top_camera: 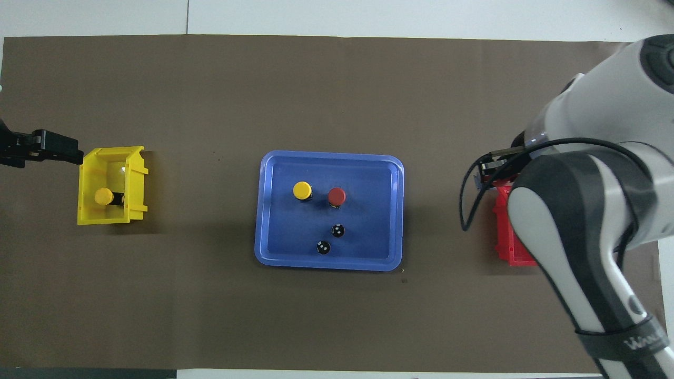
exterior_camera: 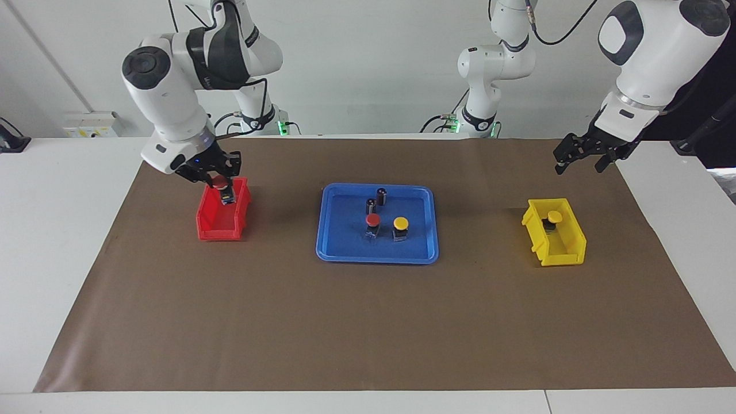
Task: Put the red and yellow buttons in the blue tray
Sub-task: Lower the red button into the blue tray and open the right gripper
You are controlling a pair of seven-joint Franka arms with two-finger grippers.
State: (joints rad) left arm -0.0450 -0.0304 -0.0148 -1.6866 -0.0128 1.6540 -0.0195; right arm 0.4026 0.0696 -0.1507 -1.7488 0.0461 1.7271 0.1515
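Now your right gripper (exterior_camera: 221, 185), clamped on the red button (exterior_camera: 221, 184) above the red bin (exterior_camera: 221, 221), should carry it level over the blue tray (exterior_camera: 376, 253); the left gripper (exterior_camera: 581, 158) waits open.

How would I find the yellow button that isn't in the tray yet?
Look at the left arm's end of the table, where a small yellow bin sits apart from the blue tray. The yellow button stands alone inside that bin. Its twin is in the tray beside a red button, so this is the only one in a bin.
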